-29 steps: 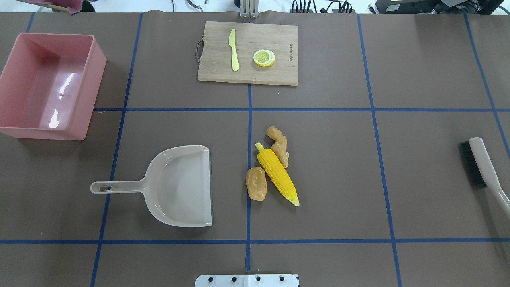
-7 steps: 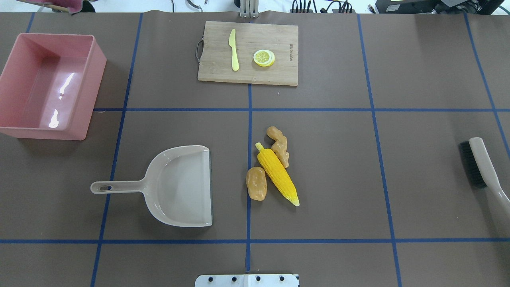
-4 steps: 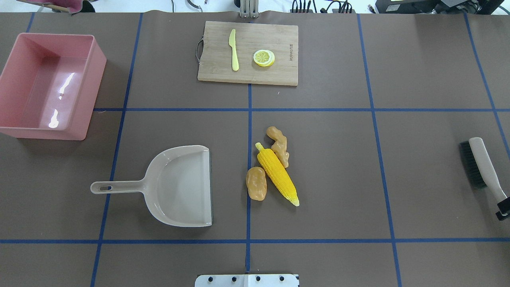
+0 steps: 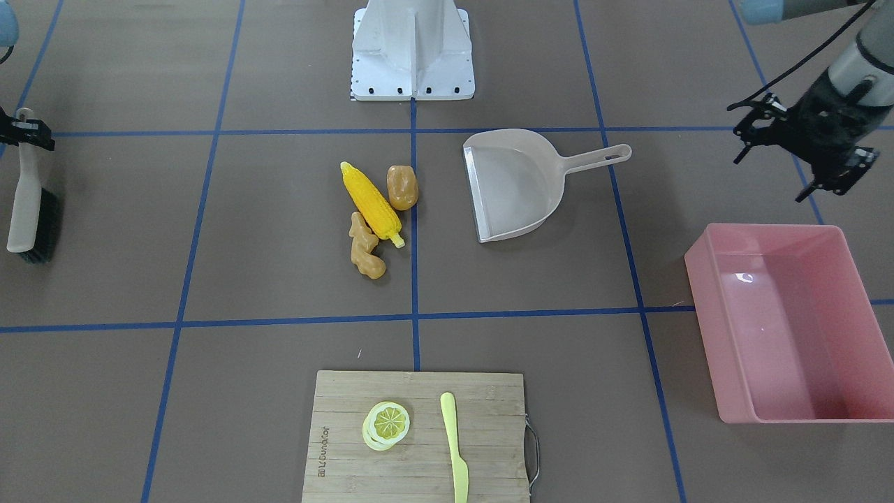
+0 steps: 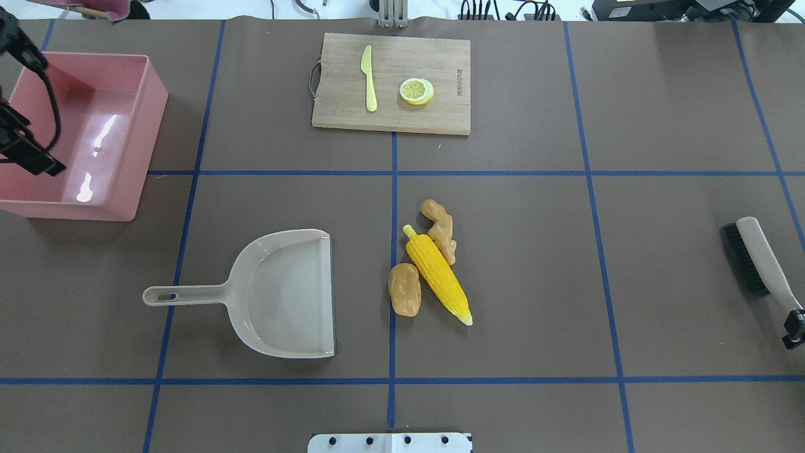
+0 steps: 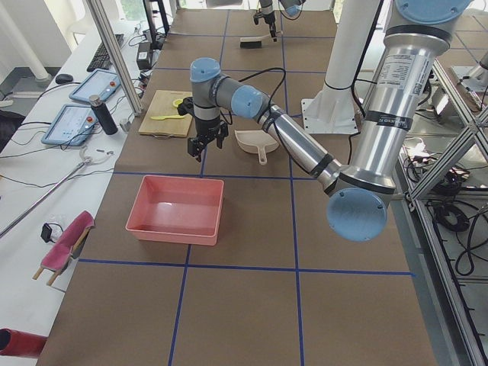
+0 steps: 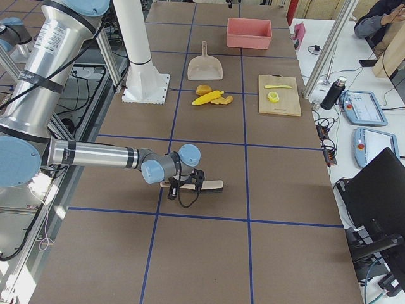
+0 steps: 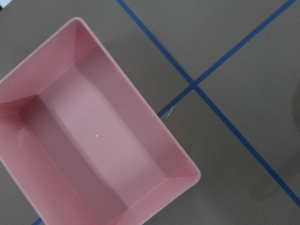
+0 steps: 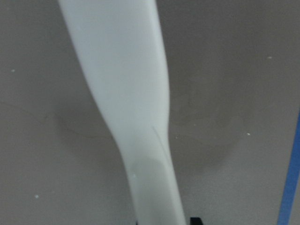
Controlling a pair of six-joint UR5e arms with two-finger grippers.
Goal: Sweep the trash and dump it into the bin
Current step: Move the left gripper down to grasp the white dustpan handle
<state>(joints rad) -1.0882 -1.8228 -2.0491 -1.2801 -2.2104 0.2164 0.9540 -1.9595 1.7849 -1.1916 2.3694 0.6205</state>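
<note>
Front view: corn (image 4: 370,199), potato (image 4: 402,187), ginger (image 4: 366,251) bunched on counter (image 4: 265,230), dustpan (image 4: 513,185) mouth just beside; left tool (image 4: 775,164) spread, near pink bin (image 4: 707,328). Overhead: brush (image 5: 758,261) well apart beyond the pile, right tool (image 5: 793,327) at handle end, grip impossible to tell

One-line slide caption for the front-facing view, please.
Corn, potato and ginger lie beside the empty dustpan; the pink bin stands empty.

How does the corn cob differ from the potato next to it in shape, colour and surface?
The corn cob is long and tapered; the potato is short and rounded. The corn cob is bright yellow, the potato brown. The corn cob has rows of kernels, the potato looks smooth. Both lie side by side, outside the dustpan.
</note>
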